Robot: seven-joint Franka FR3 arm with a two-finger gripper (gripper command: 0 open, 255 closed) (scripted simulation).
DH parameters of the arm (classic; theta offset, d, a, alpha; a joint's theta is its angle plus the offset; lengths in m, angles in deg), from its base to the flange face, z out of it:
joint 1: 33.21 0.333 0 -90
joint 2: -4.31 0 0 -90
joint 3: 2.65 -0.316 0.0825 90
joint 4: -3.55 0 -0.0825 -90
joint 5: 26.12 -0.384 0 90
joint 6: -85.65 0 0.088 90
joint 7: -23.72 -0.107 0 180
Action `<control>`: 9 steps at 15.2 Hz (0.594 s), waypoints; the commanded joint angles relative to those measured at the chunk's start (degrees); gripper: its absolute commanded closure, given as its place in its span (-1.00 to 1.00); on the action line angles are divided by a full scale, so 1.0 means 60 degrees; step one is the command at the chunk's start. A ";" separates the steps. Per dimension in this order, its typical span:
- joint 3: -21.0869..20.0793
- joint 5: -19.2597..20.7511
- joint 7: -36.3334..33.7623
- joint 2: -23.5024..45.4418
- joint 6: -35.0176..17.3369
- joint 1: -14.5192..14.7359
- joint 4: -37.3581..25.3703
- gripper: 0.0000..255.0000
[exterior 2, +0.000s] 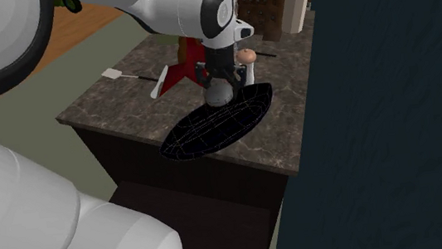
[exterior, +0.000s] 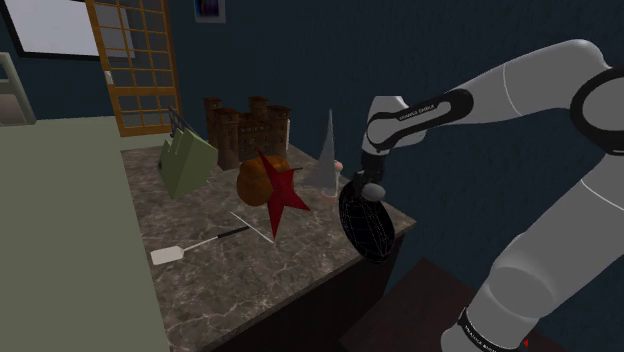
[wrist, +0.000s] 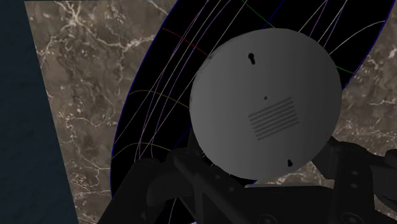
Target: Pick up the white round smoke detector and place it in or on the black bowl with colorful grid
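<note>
**Ana:** Where is the smoke detector?

**Ben:** The grey round smoke detector is pinched at its rim between the black fingers of the gripper. Its slotted flat face is turned toward the hand. Right beyond it is the inside of the black bowl with its thin coloured grid lines. Whether the detector touches the bowl cannot be told.

**Ana:** How close are the edges?

**Ben:** In the second exterior view the bowl lies along the near edge of the marble counter, stretched from 8 o'clock to 2 o'clock. Its 8 o'clock tip is close to that edge. In the wrist view a strip of marble separates the bowl from the counter's edge.

**Ana:** And the room around it?

**Ben:** In the second exterior view there is bare marble at the bowl's 4 o'clock, and a dark blue wall cuts in at 3 o'clock. In the shoulder view a red star stands near the bowl at 10 o'clock and a grey cone at 11 o'clock. A brown castle stands farther out behind the star. A white spatula lies well apart at 9 o'clock.
</note>
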 commanded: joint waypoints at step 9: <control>0.0006 -0.0032 0.0018 0.0391 -0.0775 0.0009 0.0378 1.00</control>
